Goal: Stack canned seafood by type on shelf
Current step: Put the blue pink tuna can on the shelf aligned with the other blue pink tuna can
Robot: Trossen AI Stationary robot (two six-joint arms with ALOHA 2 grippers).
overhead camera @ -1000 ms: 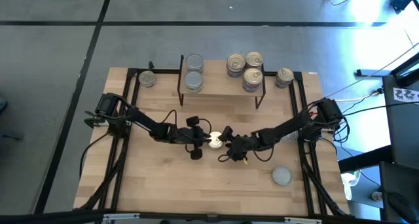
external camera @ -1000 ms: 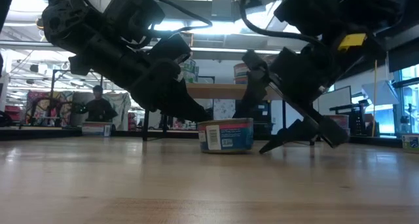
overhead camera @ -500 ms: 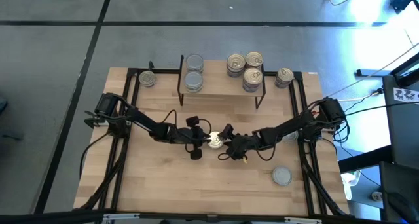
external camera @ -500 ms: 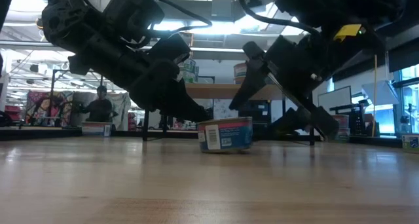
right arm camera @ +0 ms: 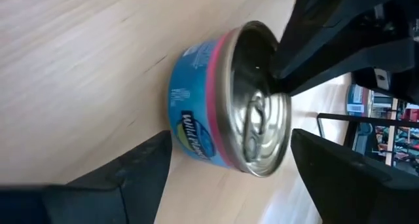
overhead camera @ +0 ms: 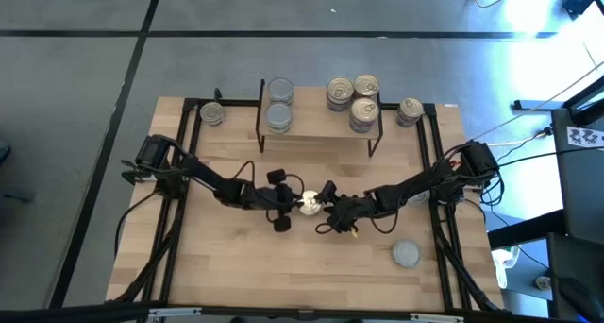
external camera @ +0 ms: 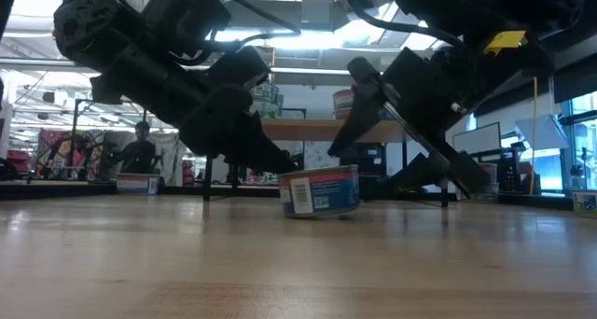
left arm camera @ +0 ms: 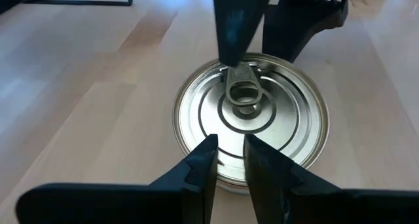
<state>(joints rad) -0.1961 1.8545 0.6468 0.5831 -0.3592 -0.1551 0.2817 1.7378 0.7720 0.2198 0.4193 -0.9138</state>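
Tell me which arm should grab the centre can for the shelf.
Right, probably. The right gripper is open, its fingers either side of the can. The left gripper is nearly shut, fingertips over the can's lid, so it would have to reopen first. The shelf lies beyond both.

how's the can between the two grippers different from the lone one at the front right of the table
The can between the grippers has a pull-ring lid; the lone can shows a plain grey top with no ring visible. The first sits mid-table with the left gripper and right gripper on either side of it; the second sits toward the front right with nothing near it. Both are small round tins, but the first is tilted and only the second rests flat on the table.
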